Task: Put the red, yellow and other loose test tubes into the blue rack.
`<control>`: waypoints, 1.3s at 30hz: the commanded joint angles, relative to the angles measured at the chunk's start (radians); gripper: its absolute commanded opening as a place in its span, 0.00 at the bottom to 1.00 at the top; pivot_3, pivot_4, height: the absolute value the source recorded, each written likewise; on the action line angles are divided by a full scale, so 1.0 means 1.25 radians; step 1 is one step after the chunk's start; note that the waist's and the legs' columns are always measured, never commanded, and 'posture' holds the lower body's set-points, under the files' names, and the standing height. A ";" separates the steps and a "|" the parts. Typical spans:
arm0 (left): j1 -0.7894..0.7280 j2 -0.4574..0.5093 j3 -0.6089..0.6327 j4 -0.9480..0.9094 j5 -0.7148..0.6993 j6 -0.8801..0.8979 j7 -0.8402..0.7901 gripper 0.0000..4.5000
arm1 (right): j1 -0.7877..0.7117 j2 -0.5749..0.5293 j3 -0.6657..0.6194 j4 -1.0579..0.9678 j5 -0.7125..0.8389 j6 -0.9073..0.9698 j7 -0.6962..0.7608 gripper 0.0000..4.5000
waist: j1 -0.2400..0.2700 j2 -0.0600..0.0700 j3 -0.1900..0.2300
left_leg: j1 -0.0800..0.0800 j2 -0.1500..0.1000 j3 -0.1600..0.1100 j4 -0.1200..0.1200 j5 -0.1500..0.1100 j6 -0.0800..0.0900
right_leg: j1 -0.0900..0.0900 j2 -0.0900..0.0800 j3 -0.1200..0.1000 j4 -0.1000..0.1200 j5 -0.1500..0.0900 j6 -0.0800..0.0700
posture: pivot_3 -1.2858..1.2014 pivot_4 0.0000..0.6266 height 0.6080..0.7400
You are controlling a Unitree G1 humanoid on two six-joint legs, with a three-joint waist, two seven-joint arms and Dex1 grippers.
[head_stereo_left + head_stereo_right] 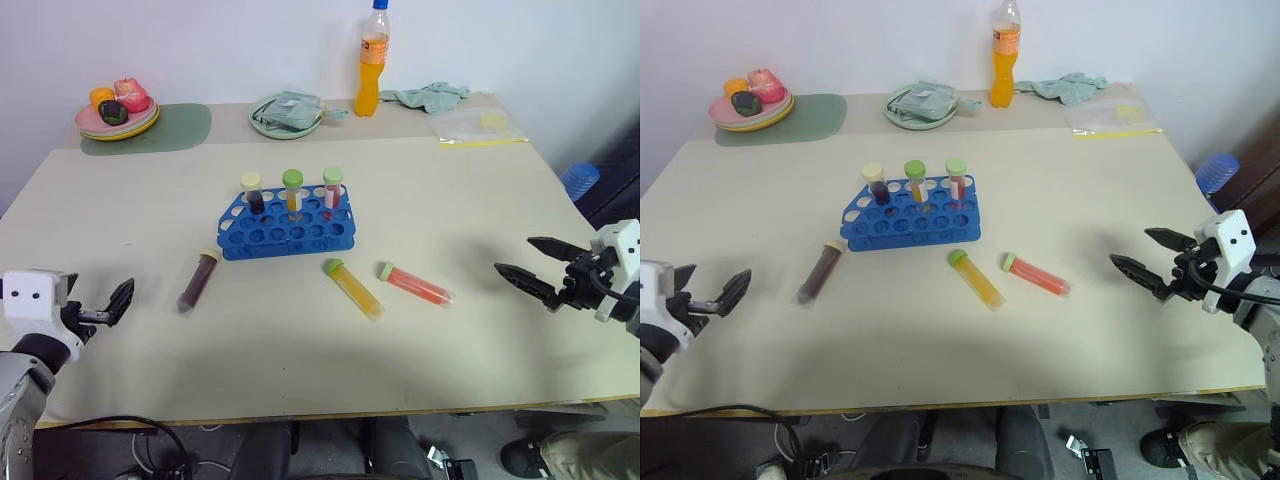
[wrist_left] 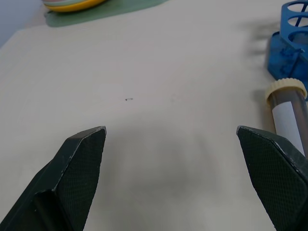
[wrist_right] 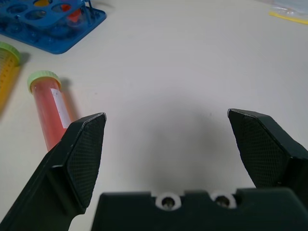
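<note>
The blue rack (image 1: 290, 245) stands mid-table with three capped tubes upright in its back row. In front of it three loose test tubes lie flat: a dark purple-brown one with a pale yellow cap (image 1: 197, 282) to the left, a yellow one with a green cap (image 1: 353, 288), and a red one with a green cap (image 1: 416, 285). My left gripper (image 1: 115, 303) hovers open near the table's left front, short of the dark tube (image 2: 288, 115). My right gripper (image 1: 514, 254) is open at the right, pointing toward the red tube (image 3: 50, 113), with nothing between its fingers.
At the back stand an orange drink bottle (image 1: 372, 62), a pale green plate (image 1: 262, 122) with a cloth, a plate of fruit (image 1: 117, 128) on a green mat (image 1: 180, 128), a crumpled cloth (image 1: 428, 96) and a plastic bag (image 1: 478, 127). A blue object (image 1: 580, 180) sits beyond the right edge.
</note>
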 commanded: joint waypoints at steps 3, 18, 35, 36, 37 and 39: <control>-0.012 -0.005 0.011 -0.008 0.013 -0.016 0.019 0.99 | -0.029 -0.007 0.002 -0.008 -0.006 -0.016 -0.006 1.00 | 0.005 0.000 0.000 | 0.000 0.000 0.003 0.000 0.000 0.000 | 0.000 0.000 0.000 0.000 0.000 0.000 | 0.52 0.24 1.00; -0.152 0.007 -0.175 -0.064 -0.043 0.003 -0.067 0.99 | -0.158 -0.078 0.154 -0.177 -0.037 0.154 -0.054 1.00 | 0.005 0.002 0.001 | 0.000 0.000 0.004 0.001 -0.001 0.001 | 0.000 0.000 0.001 -0.001 0.001 0.000 | 0.52 0.24 1.00; -0.234 0.017 -0.563 -0.091 -0.034 -0.073 -0.340 0.99 | -0.591 -0.046 0.624 -0.225 -0.034 0.733 -0.076 1.00 | 0.003 0.003 0.002 | -0.008 0.000 0.003 0.002 -0.001 0.001 | -0.008 0.001 0.001 -0.001 0.002 0.002 | 0.52 0.24 1.00; -0.228 0.018 -0.570 -0.097 -0.032 -0.075 -0.343 0.99 | -0.605 -0.040 0.641 -0.215 -0.032 0.744 -0.071 1.00 | 0.004 0.003 0.002 | -0.009 0.000 0.003 0.002 -0.001 0.001 | -0.008 0.001 0.001 -0.001 0.002 0.002 | 0.52 0.24 1.00; -0.221 0.018 -0.575 -0.102 -0.029 -0.079 -0.343 0.99 | -0.617 -0.034 0.654 -0.204 -0.033 0.751 -0.069 1.00 | 0.004 0.003 0.002 | -0.010 0.000 0.003 0.002 -0.001 0.001 | -0.009 0.001 0.001 -0.001 0.003 0.003 | 0.52 0.24 1.00; -0.205 0.015 -0.582 -0.110 -0.021 -0.089 -0.340 0.99 | -0.638 -0.019 0.680 -0.183 -0.036 0.765 -0.069 1.00 | 0.004 0.003 0.002 | -0.010 0.000 0.003 0.003 -0.001 0.001 | -0.009 0.001 0.001 -0.001 0.003 0.004 | 0.52 0.24 1.00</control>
